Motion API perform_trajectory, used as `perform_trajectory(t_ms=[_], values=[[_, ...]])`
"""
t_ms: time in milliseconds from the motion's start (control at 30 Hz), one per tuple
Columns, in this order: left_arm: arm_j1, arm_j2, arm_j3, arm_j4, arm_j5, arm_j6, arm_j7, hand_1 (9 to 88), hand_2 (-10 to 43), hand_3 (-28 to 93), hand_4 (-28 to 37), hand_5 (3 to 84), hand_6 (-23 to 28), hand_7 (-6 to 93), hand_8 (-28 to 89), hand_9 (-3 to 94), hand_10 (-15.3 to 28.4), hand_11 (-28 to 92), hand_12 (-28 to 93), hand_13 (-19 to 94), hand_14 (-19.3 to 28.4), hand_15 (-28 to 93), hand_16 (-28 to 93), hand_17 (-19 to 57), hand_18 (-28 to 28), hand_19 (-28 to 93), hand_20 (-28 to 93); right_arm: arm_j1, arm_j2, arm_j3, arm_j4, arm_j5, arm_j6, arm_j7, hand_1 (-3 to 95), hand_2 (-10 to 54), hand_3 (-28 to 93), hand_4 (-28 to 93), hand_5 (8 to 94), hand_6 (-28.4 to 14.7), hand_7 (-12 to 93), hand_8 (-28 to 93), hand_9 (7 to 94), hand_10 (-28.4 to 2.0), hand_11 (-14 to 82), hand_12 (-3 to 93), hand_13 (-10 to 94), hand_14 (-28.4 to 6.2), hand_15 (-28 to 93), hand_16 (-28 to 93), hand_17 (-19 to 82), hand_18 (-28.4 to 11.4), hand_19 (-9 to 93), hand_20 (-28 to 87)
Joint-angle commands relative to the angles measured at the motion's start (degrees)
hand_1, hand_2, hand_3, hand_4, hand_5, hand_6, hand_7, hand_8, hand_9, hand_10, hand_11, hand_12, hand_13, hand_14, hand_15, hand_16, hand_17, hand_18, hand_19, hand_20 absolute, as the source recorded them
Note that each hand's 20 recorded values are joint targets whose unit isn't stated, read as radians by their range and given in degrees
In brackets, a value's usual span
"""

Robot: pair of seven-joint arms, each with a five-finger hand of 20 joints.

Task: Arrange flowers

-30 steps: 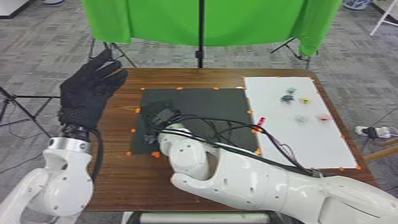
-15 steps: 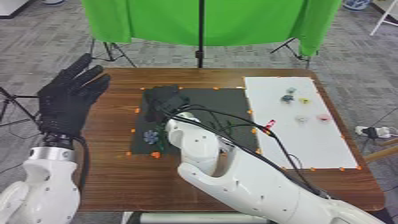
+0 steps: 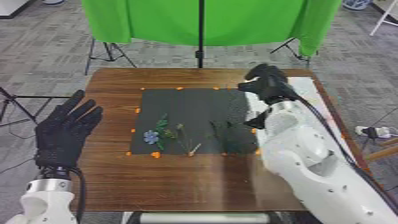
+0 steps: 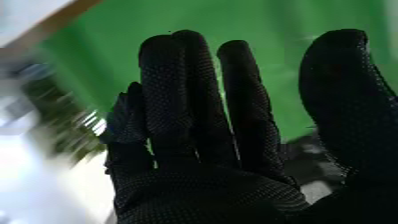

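Step (clock read from mat's middle): likely between placements, the arrangement begun on the black mat
Blue flower: lying on the mat at 8 o'clock, beside a leafy green stem
Dark sprig: on the mat at 4 o'clock
Left hand: off the mat at 9 o'clock, fingers straight and spread
Right hand: at 2 o'clock, wide, thumb well apart, nothing held
Next: probably choose another bloom, lower the right hand and pinch it lightly
In the way: right arm covers much of the white sheet at 3 o'clock; thin stems could snag
Farther: green backdrop, 12 o'clock
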State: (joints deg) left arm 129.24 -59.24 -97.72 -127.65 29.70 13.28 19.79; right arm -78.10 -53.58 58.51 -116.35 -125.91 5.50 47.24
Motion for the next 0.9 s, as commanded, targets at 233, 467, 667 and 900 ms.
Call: perform_trajectory(t_ms=[233, 467, 667, 900], values=[[2.02, 0.06, 1.25, -0.19, -0.71, 0.87, 1.7, 23.6, 7.2, 80, -26.0, 39.5, 10.3, 10.3, -9, 34.1, 19.6, 24, 10, 24, 26.1, 46, -9, -10.4, 23.7, 52, 13, -12.36, 16.02, 10.59, 6.29, 1.58, -1.18, 8.42, 34.5, -9.5, 78, -28, 54.5, -0.4, 18, -13, 52.7, -20.2, 23.7, 13.7, 43, -17.5, 70, 6, 17, -22.0, 84, 46], [2.49, -0.51, 1.13, -0.35, -0.31, 0.74, 0.88, 23.6, 7.2, 80, -25.8, 39.5, 10.3, 10.2, -9, 34.1, 19.6, 24, 10, 24, 26.1, 46, -9, -10.4, 23.8, 52, 13, -10.26, 14.38, 5.8, 7.69, -2.32, -2.24, 8.73, 34.8, -9.5, 78, -28, 53.0, 0.7, 19, -14, 55.2, -19.3, 29.6, 15.4, 47, -16.3, 78, 8, 18, -22.2, 85, 47], [2.02, -0.47, 1.4, -0.2, -0.35, 0.69, 0.86, 23.8, 7.2, 80, -25.8, 39.4, 10.3, 10.3, -9, 34.1, 19.5, 24, 10, 24, 26.0, 47, -9, -10.4, 23.8, 52, 13, -6.19, 14.3, 1.08, 10.41, -1.43, -3.1, 9.3, 34.8, -9.5, 78, -28, 47.8, 1.0, 18, -14, 54.6, -19.2, 39.2, 15.9, 49, -16.2, 83, 9, 18, -22.6, 86, 49], [2.24, -0.76, 1.42, -0.31, -0.27, 0.75, 0.65, 23.8, 7.2, 80, -25.6, 39.4, 10.4, 10.3, -9, 34.0, 19.4, 24, 10, 24, 26.0, 47, -9, -10.5, 23.8, 52, 13, 1.86, 14.55, -9.71, 18.08, -2.56, -0.66, 11.84, 36.6, -9.5, 79, -28, 47.8, 2.0, 18, -14, 55.5, -18.8, 40.5, 15.3, 50, -15.7, 84, 9, 19, -22.7, 87, 49]])
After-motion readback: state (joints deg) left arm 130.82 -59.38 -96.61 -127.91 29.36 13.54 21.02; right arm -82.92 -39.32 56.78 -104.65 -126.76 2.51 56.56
